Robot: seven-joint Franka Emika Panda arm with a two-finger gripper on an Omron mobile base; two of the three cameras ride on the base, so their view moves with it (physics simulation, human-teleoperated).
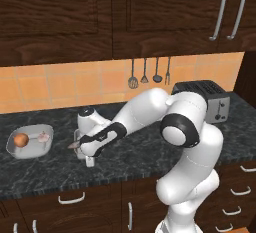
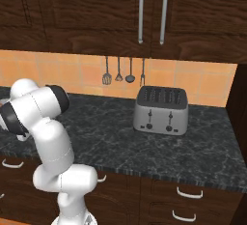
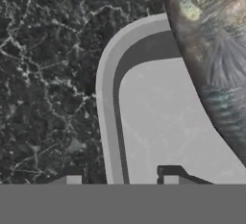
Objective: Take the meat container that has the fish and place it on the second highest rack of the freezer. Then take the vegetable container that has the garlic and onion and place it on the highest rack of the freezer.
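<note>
Honestly, the worry is the thin rim. Low in the hand view the two fingertips [image 3: 73, 180] straddle the left wall of the meat container [image 3: 106, 103], one out over the dark counter [image 3: 43, 74], the other inside over the tray floor. A shallow bite there could let the tray tip or slide out once lifted, and the fish [image 3: 211, 50], filling the upper right of that view, could roll to one side and drag it further askew.

The end effector [image 3: 122, 180] stands partly open, the rim between its tips, and seems to grip nothing yet; whether a tip touches the wall I cannot tell.

At the left of the left base view the vegetable container [image 1: 15, 152] sits untouched with the onion [image 1: 20, 139] and the garlic [image 1: 44, 137].
</note>
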